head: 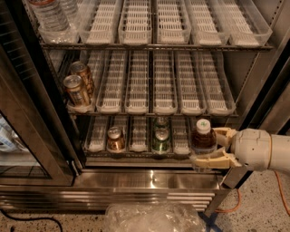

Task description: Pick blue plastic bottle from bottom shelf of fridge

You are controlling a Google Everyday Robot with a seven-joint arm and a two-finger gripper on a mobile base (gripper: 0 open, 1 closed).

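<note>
The blue plastic bottle, dark with a white cap and pale label, stands at the right end of the bottom shelf of the fridge. My gripper reaches in from the right on a cream arm. One finger lies in front of the bottle's base and the other behind its shoulder, closed on the bottle. The bottle's lower part is hidden by the front finger.
A green can and a brown can stand on the same shelf to the left. Two cans sit on the middle rack, water bottles on the top rack. The open glass door is at left. Crumpled clear plastic lies on the floor.
</note>
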